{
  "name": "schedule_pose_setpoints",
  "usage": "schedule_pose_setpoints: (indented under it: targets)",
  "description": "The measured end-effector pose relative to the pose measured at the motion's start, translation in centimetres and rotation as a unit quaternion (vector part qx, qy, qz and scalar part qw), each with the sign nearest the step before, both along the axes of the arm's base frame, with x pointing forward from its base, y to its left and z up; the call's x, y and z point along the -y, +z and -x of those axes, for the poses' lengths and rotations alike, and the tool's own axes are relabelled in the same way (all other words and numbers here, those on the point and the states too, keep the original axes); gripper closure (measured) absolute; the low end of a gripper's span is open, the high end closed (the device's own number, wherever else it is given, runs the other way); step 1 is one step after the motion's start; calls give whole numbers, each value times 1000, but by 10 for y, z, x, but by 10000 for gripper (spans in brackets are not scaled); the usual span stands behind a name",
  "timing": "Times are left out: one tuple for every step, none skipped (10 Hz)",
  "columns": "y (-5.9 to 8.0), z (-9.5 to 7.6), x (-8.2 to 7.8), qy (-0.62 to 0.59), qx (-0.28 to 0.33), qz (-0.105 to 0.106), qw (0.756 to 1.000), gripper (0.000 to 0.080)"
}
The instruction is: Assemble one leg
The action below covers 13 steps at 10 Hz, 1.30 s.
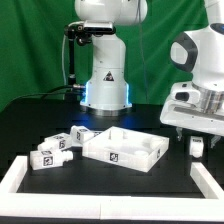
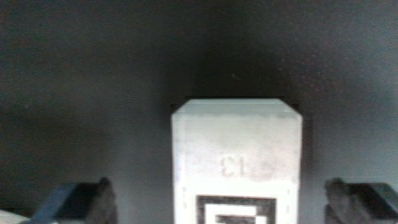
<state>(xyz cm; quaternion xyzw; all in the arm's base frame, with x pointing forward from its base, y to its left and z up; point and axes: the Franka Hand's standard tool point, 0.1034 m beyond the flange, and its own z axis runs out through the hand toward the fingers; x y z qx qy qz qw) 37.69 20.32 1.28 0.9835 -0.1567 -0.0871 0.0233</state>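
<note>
A leg (image 1: 197, 146), a stubby white post with a square tag, lies on its side on the black table at the exterior view's right. My gripper (image 1: 196, 134) hangs right over it. In the wrist view the leg (image 2: 235, 140) fills the middle between my two dark fingertips (image 2: 71, 203), with a gap on each side. The gripper (image 2: 221, 208) is open around the leg and not touching it. The large white square tabletop panel (image 1: 150, 158) lies at the middle of the table. Other legs (image 1: 53, 151) lie to its left.
More white tagged parts (image 1: 82, 133) lie behind the panel's left corner. A white raised rail (image 1: 14, 182) runs along the table's front left, and another (image 1: 207, 181) along the front right. The robot base (image 1: 105, 85) stands at the back.
</note>
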Motion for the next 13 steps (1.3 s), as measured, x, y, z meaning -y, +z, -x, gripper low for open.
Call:
schedule_pose_setpoints:
  targets:
    - [1, -1, 0, 0, 1, 0, 1000, 171]
    - [13, -5, 11, 6, -2, -7, 1000, 156]
    - [31, -10, 27, -9, 7, -20, 1000, 156]
    - [40, -6, 41, -17, 8, -29, 999, 156]
    - [47, -2, 55, 7, 6, -42, 999, 150]
    - [50, 2, 69, 29, 7, -49, 998, 150]
    - [52, 2, 75, 73, 22, -51, 996, 150]
    - [53, 3, 74, 114, 42, -49, 991, 150]
    - [52, 4, 73, 113, 42, -49, 991, 150]
    - [52, 4, 73, 113, 42, -49, 992, 150]
    - [52, 4, 73, 113, 42, -49, 992, 150]
    - [50, 4, 73, 122, 44, -48, 990, 150]
    - [40, 10, 71, 187, 51, -41, 980, 150]
